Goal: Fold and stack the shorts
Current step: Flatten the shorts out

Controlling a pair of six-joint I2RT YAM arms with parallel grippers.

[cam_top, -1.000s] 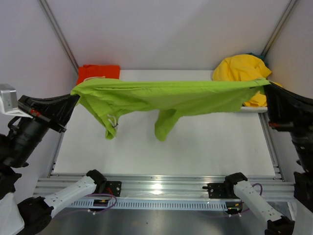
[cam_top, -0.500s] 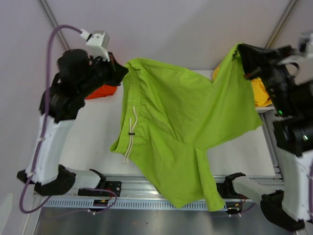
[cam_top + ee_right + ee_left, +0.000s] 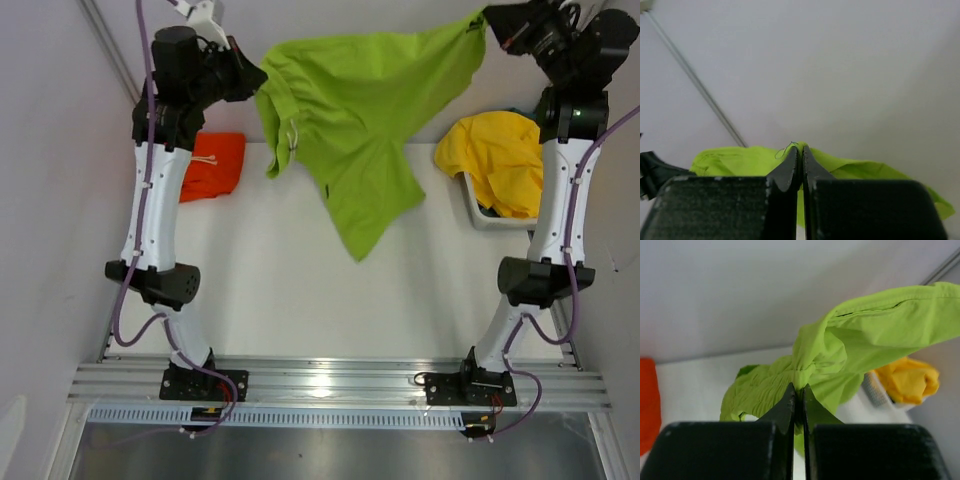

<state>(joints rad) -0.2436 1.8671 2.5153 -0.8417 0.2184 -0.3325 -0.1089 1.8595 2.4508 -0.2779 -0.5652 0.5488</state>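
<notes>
While both arms stand raised high over the far half of the table (image 3: 300, 300), the lime green shorts (image 3: 370, 100) hang in the air between them, clear of the surface. Left gripper (image 3: 255, 80): fingers pressed together on a bunched fold of the green fabric; the left wrist view shows the left gripper (image 3: 796, 388) with its two tips meeting and the lime green shorts (image 3: 865, 335) gathered and wrinkled right at the pinch. Right gripper (image 3: 490, 20): pinching the opposite upper corner; in the right wrist view the right gripper (image 3: 797, 148) has no gap between its tips, and only a thin edge of the lime green shorts (image 3: 740, 157) and a loose thread show beyond them. Between the two grips the cloth spreads in a slack sheet, higher on the right than on the left, with one leg trailing down to a point over mid-table. A white drawstring (image 3: 293, 135) dangles near the left grip. The orange shorts (image 3: 215, 165) lie in a compact flat block at the far left of the table, partly behind the left arm. The yellow shorts (image 3: 495, 160) sit heaped in a white bin (image 3: 472, 205) at the far right, spilling over its rim.
</notes>
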